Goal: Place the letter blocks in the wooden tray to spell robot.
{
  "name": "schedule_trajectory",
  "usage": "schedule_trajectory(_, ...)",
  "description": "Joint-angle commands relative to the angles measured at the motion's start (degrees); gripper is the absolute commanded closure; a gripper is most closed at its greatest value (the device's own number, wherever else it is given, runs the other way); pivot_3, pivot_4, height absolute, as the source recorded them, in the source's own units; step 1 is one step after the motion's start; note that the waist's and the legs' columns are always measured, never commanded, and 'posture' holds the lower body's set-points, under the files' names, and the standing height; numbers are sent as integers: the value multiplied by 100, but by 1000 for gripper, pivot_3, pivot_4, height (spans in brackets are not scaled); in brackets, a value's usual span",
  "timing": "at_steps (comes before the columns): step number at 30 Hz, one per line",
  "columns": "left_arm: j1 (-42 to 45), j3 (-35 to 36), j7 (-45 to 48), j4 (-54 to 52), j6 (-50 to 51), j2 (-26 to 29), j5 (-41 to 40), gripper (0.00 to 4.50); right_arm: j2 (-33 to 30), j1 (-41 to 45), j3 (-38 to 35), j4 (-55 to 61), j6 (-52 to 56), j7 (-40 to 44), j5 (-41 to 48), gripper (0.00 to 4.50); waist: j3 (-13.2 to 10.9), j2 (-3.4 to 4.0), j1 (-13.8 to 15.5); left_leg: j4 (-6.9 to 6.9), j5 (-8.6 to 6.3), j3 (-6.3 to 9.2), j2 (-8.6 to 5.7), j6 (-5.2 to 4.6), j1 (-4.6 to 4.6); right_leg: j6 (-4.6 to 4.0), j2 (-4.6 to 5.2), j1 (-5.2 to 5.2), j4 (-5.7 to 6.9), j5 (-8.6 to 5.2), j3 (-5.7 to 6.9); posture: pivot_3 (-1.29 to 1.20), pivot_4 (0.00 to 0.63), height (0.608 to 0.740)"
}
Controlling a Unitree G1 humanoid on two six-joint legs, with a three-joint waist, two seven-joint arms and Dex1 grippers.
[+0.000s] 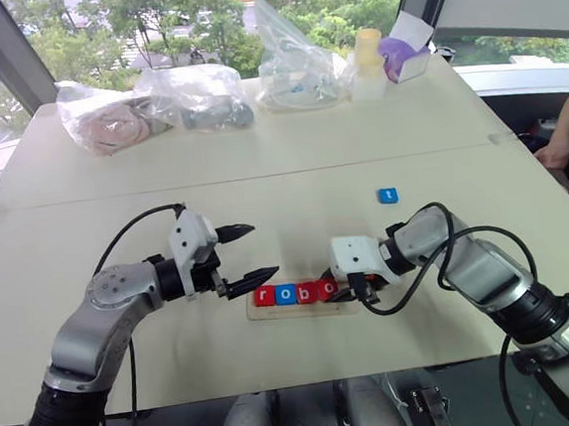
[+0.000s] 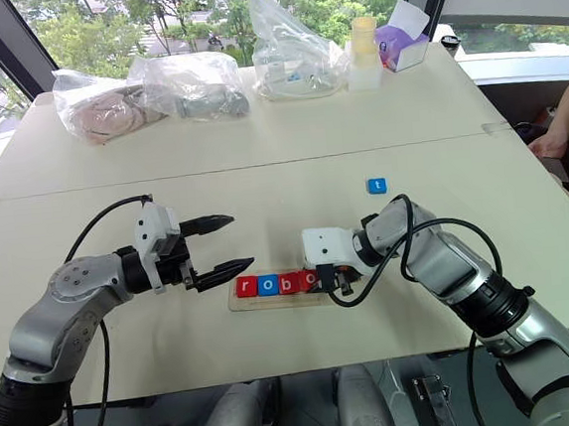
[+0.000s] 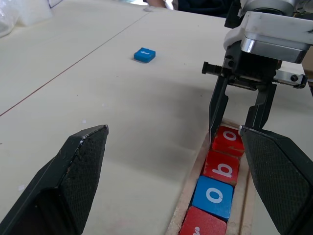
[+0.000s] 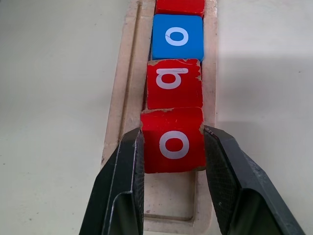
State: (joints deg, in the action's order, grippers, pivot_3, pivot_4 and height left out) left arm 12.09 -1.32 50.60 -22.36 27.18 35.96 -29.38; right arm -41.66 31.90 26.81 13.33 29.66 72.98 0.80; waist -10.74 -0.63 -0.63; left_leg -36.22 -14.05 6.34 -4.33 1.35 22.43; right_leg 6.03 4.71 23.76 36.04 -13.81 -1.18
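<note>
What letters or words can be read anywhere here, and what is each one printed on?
"r" on the first red block in the wooden tray.
"o" on the blue block.
"b" on the red block.
"o" on the red block between the right gripper fingers.
"t" on the loose blue block on the table.
No other text is readable.

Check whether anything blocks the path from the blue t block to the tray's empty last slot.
Nothing lies on the table between the blue t block and the wooden tray. The right gripper, opening around the red o block, stands over the empty end slot.
</note>
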Motion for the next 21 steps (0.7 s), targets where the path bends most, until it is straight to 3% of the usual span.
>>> schedule_trajectory(1, 92, 49, 5, -114, -49, -10, -39, 0, -54, 100, -39, 221, 23, 33, 28, 1975, 0, 0, 0, 0, 0, 0, 0, 0, 0, 0, 0, 0, 0, 0, 0, 0, 150, 740)
schedule_trajectory(5, 121, 44, 10, -95, -43, -17, -37, 0, -67, 139, -91, 229, 80, 65, 66, 37, 0, 0, 0, 0, 0, 0, 0, 0, 0, 0, 0, 0, 0, 0, 0, 0, 150, 740)
schedule_trajectory(21, 147, 21, 8, -76, -30, -44, -32, 0, -159, 202, -453, 9, 189, -35, 227, 37, 0, 0, 1, 0, 0, 0, -1, 0, 0, 0, 1, 0, -1, 0, 1, 0, 150, 740)
